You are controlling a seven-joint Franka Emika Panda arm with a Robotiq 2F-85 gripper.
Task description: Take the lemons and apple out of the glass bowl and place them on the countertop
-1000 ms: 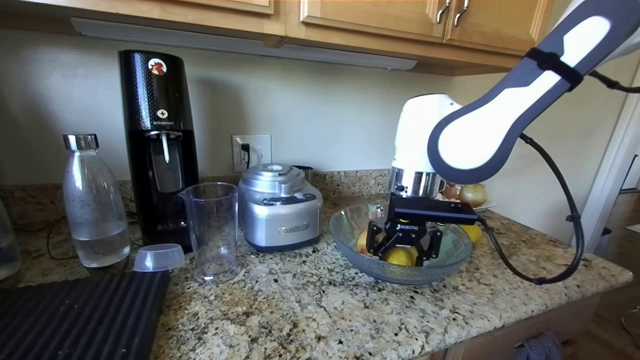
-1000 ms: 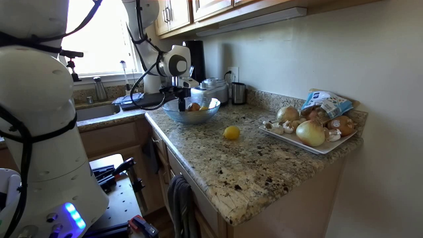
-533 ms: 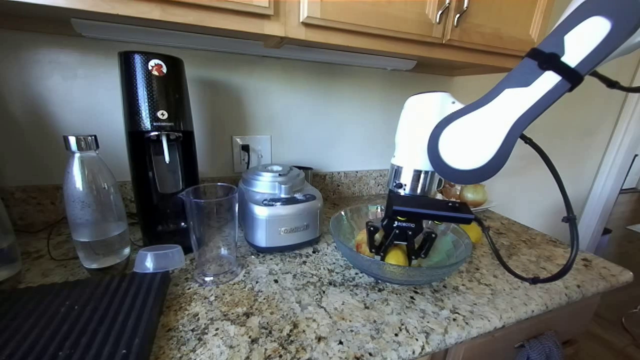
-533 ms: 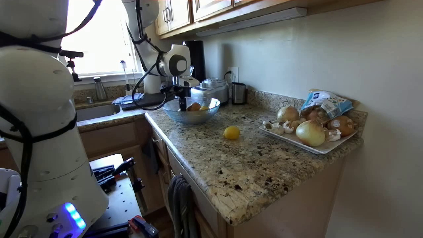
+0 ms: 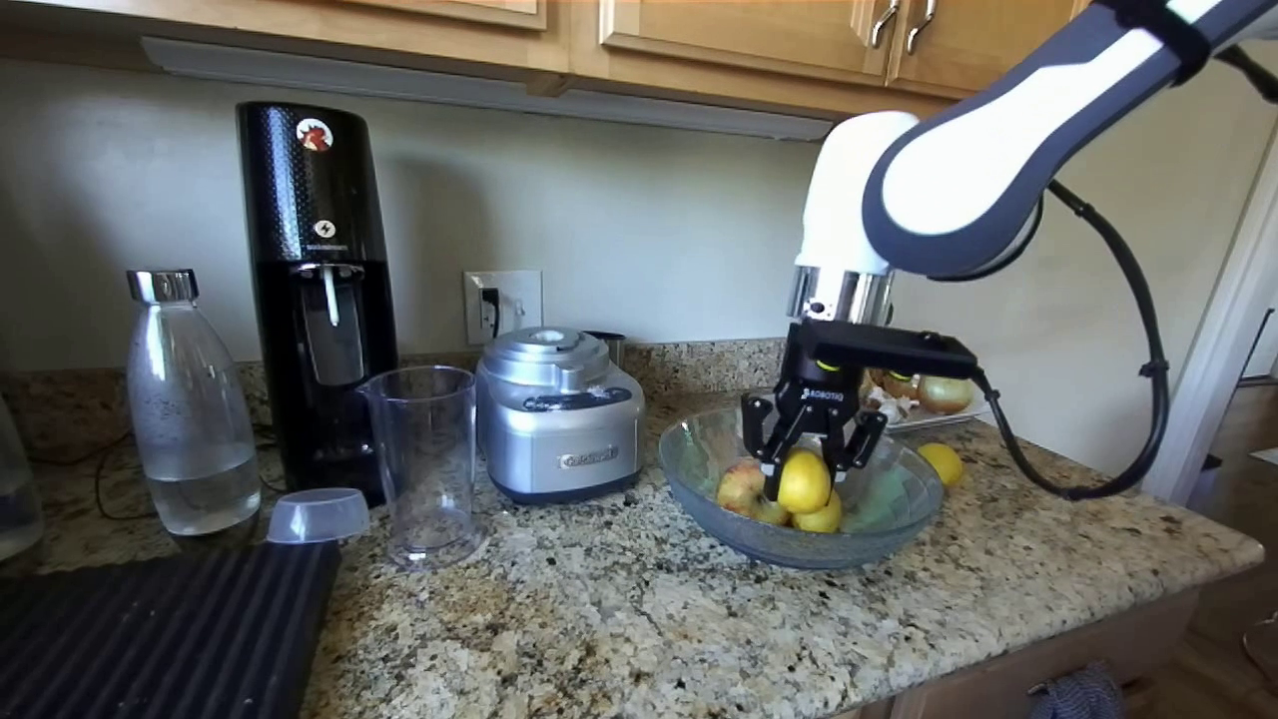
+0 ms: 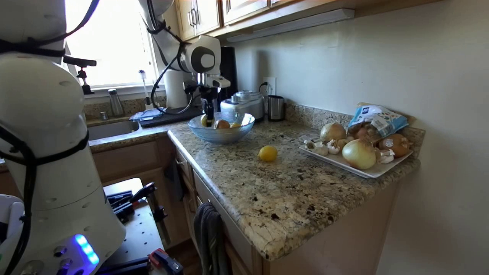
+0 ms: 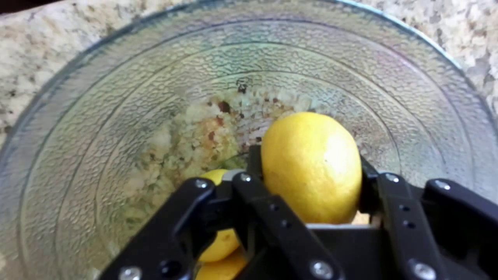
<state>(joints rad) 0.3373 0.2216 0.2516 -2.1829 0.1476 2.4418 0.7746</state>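
Note:
My gripper [image 5: 805,477] is shut on a yellow lemon [image 7: 311,167], holding it between both fingers over the glass bowl [image 5: 719,524]. In an exterior view the held lemon hangs just above another lemon [image 5: 821,518]; whether the two touch I cannot tell. The red-and-yellow apple [image 5: 743,488] lies in the bowl beside that lower lemon. In the wrist view the fingers partly cover yellow fruit [image 7: 221,247] in the bowl. A further lemon [image 6: 267,153] rests on the speckled granite countertop [image 6: 282,191], outside the bowl.
A white dish [image 6: 368,173] with onions and garlic stands near the wall. Beside the bowl is a silver food processor [image 5: 564,439], then a clear beaker [image 5: 424,469]. A black ribbed mat [image 5: 160,629], a bottle [image 5: 195,429] and a soda maker [image 5: 315,300] stand farther off.
The jaws have closed from wide open onto a lemon. Arm and gripper have then risen, lifting this lemon from the bottom of the bowl, and the fruit below now shows.

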